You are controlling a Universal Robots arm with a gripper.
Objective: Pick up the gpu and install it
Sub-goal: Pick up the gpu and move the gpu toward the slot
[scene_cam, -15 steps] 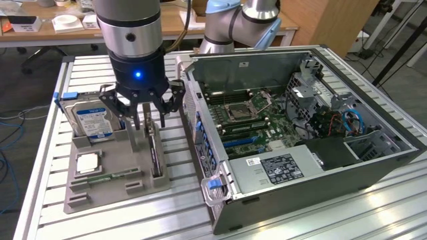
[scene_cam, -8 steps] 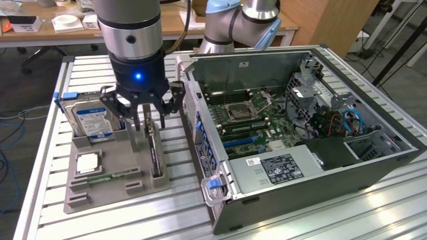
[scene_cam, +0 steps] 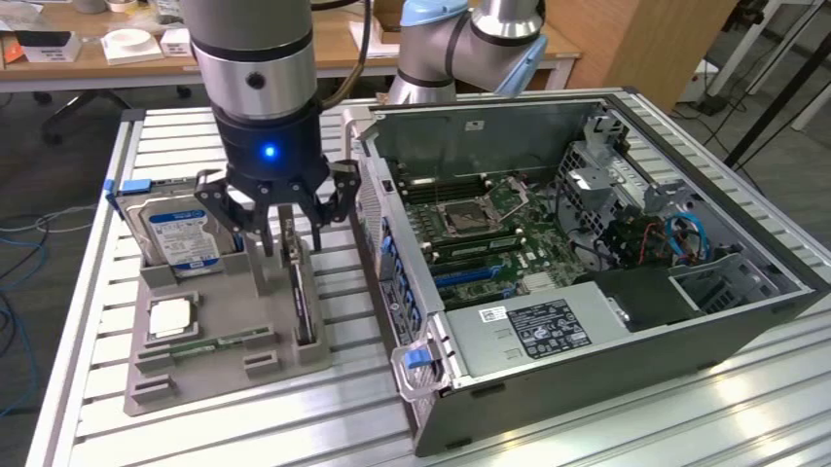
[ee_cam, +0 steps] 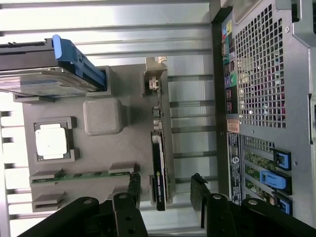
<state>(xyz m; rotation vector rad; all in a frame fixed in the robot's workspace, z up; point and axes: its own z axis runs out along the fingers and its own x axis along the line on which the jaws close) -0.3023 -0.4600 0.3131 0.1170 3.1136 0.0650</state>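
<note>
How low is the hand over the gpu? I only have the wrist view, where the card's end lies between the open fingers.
Observer: In the exterior view the hand hangs low over one end of the gpu, which stands on edge in the gray tray. I cannot tell whether they touch.
Operator: Which way does the case face?
Observer: The computer case lies open side up, with its motherboard exposed.
Operator: Is a card already fitted?
Observer: The blue slots look empty to me.
</note>
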